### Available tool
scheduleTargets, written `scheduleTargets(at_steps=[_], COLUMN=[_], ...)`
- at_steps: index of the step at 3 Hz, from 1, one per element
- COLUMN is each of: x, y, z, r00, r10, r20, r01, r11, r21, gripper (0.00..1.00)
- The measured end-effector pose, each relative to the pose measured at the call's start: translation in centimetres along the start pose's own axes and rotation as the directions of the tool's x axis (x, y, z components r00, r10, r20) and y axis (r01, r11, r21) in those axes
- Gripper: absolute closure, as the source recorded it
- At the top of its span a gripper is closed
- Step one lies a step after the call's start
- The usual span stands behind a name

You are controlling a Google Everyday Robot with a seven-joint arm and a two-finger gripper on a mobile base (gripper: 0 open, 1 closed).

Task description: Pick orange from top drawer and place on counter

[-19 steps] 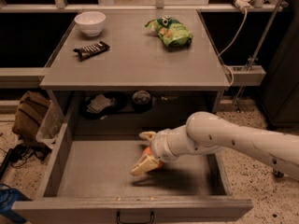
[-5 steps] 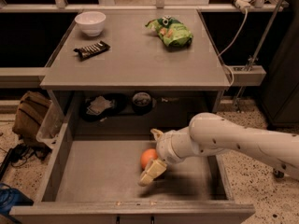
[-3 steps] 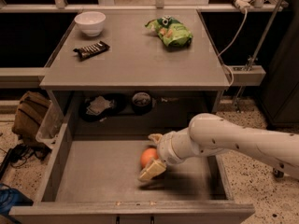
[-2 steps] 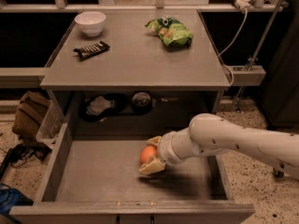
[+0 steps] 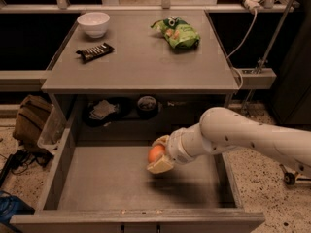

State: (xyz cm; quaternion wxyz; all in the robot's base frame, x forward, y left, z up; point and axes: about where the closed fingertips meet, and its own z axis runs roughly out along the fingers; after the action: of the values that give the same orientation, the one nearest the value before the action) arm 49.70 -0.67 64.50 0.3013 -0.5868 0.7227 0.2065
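Observation:
The orange (image 5: 155, 153) is round and bright, held between the two pale fingers of my gripper (image 5: 158, 154). The gripper is shut on it and holds it a little above the floor of the open top drawer (image 5: 97, 178), right of the drawer's middle. My white arm (image 5: 243, 135) reaches in from the right. The grey counter (image 5: 141, 57) lies above and behind the drawer.
On the counter stand a white bowl (image 5: 94, 23), a dark snack bar (image 5: 95, 52) and a green chip bag (image 5: 177, 32). A dark shelf recess (image 5: 121, 108) with clutter sits under the counter. A brown bag (image 5: 30, 123) lies on the floor at left.
The gripper has closed on the orange and lifted it slightly off the drawer floor; earlier the fingers stood open around it.

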Motion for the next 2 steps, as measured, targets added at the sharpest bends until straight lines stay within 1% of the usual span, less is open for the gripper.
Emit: scheduleTargets(at_steps=[1, 2], x=[-2.5, -8.6], y=[-1.5, -4.2], z=[-3.2, -9.5], r00=[1.0, 0.994], r10=[-0.019, -0.103], r20=[-0.023, -0.028], r01=[0.02, 0.105], r11=[0.9996, 0.9911], r21=[0.021, 0.082], gripper=[1.0, 1.0])
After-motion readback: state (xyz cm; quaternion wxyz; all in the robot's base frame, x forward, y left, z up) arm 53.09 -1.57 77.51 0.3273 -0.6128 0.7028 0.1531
